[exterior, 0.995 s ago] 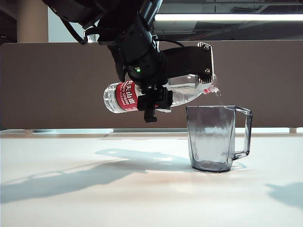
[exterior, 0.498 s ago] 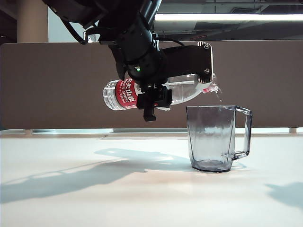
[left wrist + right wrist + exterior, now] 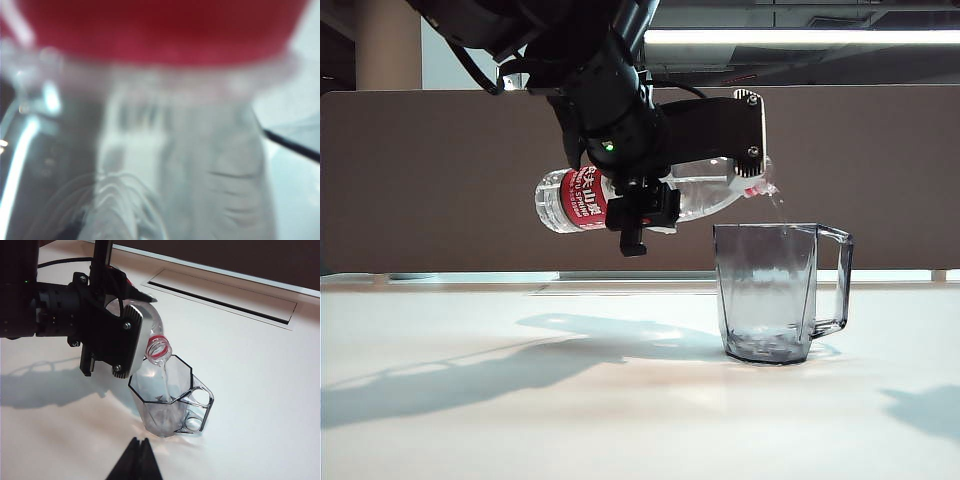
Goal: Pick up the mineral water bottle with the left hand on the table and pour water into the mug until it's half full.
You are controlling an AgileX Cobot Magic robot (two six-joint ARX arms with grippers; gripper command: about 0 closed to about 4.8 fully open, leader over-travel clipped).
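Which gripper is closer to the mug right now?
Left. The left gripper holds the mineral water bottle just above the mug; the right gripper, shut, sits back from it over the table.

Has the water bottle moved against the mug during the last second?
Barely. The bottle, held in the left end effector, has edged slightly left, away from the mug; its mouth is still above the rim.

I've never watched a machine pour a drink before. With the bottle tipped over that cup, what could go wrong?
1. The mineral water bottle has its mouth right at the rim of the mug; a small drift could send the thin stream of water onto the table.
2. The left pincer holds the clear, smooth bottle nearly level, so it might slip or twist.
3. The mug looks barely filled; a further tilt could make the water gush and splash.

The right pincer hangs shut, off to the side.
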